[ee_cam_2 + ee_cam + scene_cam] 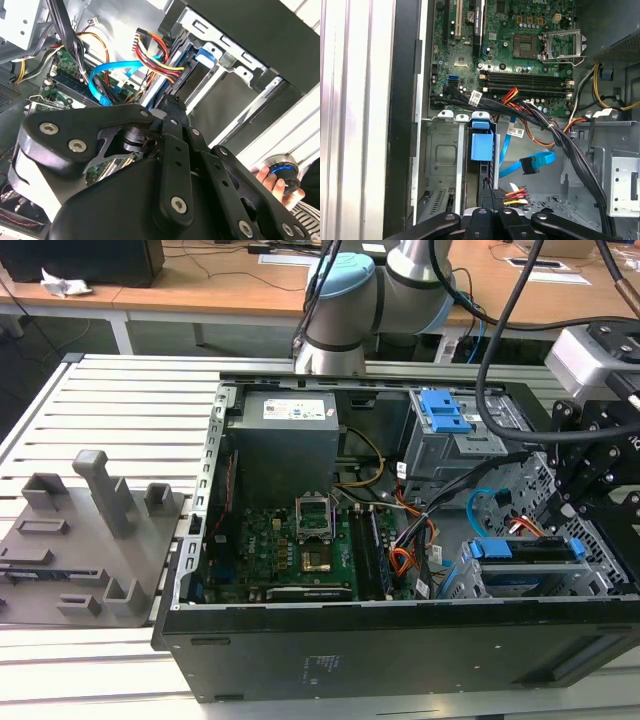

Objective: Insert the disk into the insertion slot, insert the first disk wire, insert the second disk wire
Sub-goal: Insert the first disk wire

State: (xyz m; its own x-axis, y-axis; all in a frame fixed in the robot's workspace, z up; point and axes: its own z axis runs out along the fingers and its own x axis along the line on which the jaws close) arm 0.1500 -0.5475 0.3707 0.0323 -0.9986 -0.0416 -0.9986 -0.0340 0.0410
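— Slatted aluminium table (110, 400) underneath, with the open computer case (400, 650) lying on it and a grey moulded fixture (90, 530) beside it, toward the exterior view's left. Where is the disk?

— The disk (530, 552) sits in the insertion slot (442, 150), at the end of the case toward the exterior view's right. Its blue bracket shows at the cage's mouth, near the taller grey cage (450, 440) with blue latches.

— And the gripper?

— The gripper (490, 196) is down at the disk's exposed edge. Its fingers are drawn together on the black plug of the first disk wire (516, 192), and the red, yellow and orange strands fan out just beside the tips.

— Is that plug seated?

— I cannot tell; the fingers cover the joint.

— The second disk wire?

— The second disk wire (545, 158) lies loose on the case floor beside the slot, near the motherboard (520, 50). Its small black plug is free and apart from the disk.
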